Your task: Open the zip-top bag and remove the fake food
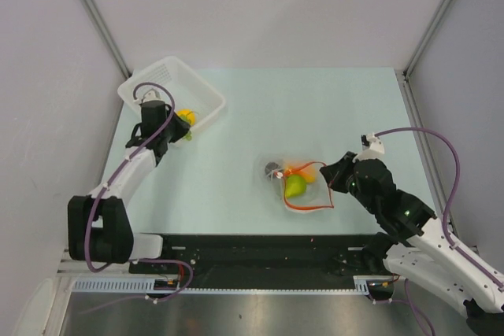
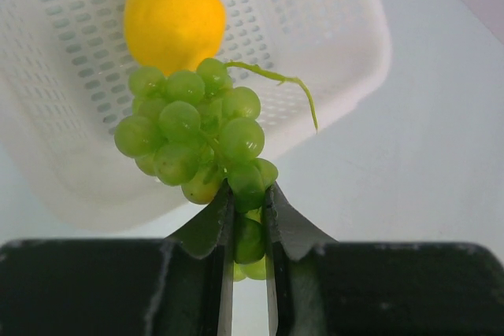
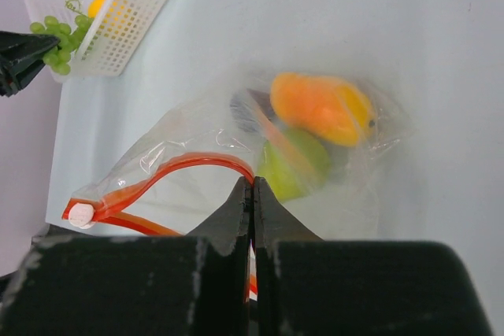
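Right gripper (image 3: 252, 186): clamped on red-orange zip strip (image 3: 197, 164) of clear crinkly plastic bag (image 3: 181, 131); green pear (image 3: 295, 164) and orange fruit (image 3: 319, 106) inside, just beyond. Left gripper (image 2: 248, 198): pinching green plastic grape bunch (image 2: 197, 127); white slotted basket (image 2: 331, 29) with yellow fruit (image 2: 173, 17) beyond.

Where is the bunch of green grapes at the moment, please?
In the left wrist view, the green grapes are pinched in the left end effector, beside the white basket holding a yellow fruit.

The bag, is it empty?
No, a green pear and an orange fruit lie inside the zip-top bag.
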Action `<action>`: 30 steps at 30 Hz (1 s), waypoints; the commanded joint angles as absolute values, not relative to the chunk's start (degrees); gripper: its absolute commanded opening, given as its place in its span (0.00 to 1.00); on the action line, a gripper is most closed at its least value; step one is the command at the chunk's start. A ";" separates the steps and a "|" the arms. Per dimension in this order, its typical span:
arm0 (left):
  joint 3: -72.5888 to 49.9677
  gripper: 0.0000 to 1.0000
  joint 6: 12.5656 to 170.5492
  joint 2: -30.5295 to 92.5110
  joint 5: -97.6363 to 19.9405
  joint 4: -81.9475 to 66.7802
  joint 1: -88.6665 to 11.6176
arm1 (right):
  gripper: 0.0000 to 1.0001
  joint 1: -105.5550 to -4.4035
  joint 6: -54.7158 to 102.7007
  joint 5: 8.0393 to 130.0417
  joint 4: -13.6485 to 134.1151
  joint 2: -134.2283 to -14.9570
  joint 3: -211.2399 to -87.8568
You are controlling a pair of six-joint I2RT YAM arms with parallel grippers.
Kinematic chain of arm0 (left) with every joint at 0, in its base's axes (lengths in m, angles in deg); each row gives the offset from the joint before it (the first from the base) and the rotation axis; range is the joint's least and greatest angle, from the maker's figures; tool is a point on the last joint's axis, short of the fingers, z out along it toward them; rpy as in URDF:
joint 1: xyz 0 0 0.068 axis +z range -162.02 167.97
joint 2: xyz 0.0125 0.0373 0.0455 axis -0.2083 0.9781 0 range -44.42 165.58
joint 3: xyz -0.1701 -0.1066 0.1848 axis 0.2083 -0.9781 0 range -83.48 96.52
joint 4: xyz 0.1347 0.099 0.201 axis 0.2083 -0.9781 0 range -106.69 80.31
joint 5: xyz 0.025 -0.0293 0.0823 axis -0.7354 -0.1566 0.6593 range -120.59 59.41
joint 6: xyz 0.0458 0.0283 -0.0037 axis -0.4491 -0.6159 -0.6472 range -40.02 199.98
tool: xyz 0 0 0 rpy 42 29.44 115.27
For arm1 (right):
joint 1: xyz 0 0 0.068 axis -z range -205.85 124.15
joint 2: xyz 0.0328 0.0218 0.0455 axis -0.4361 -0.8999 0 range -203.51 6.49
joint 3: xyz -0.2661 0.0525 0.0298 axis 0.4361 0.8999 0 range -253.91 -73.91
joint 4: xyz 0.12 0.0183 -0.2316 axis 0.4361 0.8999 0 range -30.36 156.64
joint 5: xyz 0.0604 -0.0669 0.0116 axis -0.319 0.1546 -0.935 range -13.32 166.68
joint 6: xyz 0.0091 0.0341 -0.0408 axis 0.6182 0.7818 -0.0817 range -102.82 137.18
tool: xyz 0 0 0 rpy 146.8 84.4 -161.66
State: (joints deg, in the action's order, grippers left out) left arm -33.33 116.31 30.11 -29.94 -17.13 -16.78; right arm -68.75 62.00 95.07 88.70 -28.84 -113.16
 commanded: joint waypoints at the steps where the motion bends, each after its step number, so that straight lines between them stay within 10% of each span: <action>1: -30.22 0.11 119.53 33.45 -29.80 -12.16 -13.53 | 0.00 -68.57 59.19 93.74 90.48 -28.41 -115.75; 3: -29.69 0.16 120.32 35.11 -29.80 -12.23 -12.73 | 0.00 -68.57 58.75 93.29 90.66 -28.49 -115.93; 10: -30.82 0.91 119.71 32.85 -33.73 -9.88 -10.70 | 0.00 -68.57 56.39 94.17 94.87 -31.92 -118.65; 30: -37.69 0.53 114.87 19.93 -66.25 4.63 -41.37 | 0.00 -69.01 57.51 96.30 101.77 -28.23 -119.81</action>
State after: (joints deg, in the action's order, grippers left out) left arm -37.77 116.84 24.88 -57.00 -2.07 -36.91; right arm -68.77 55.35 101.15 105.35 -27.99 -121.90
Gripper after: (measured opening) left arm 0.574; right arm 0.010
